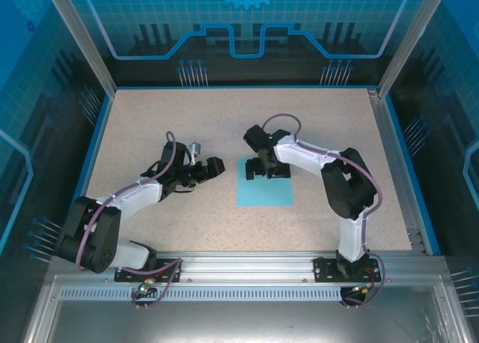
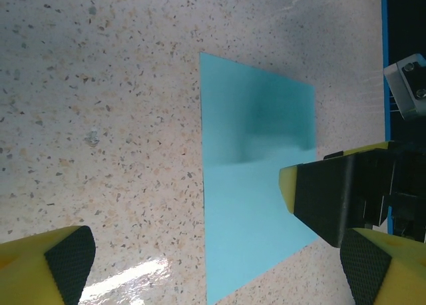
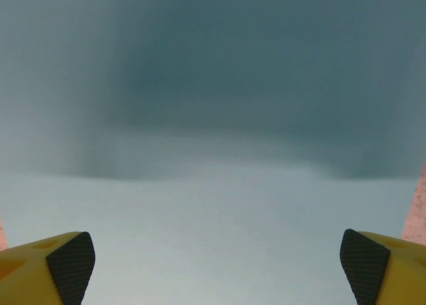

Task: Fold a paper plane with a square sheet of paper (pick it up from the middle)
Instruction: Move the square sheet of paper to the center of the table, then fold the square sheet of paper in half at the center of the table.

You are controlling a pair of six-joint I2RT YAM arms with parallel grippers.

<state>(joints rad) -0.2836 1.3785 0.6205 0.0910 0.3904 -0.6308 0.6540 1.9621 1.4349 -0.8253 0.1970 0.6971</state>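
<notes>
The square sheet of paper (image 1: 266, 189) lies flat and unfolded on the speckled table, plain cyan. My right gripper (image 1: 269, 171) hangs low over the sheet's far half, its jaws wide open and nothing between them. In the right wrist view the sheet (image 3: 213, 205) spreads under both fingertips (image 3: 70, 262). My left gripper (image 1: 214, 167) is open just left of the sheet, apart from it. From the left wrist the sheet (image 2: 253, 185) lies ahead, with the right gripper's finger (image 2: 326, 192) over its right side. The paper plane is out of view.
The speckled table (image 1: 150, 133) has a blue rim (image 1: 96, 133) and aluminium posts (image 1: 78, 36) at the back corners. A metal rail (image 1: 247, 260) with both arm bases runs along the near edge.
</notes>
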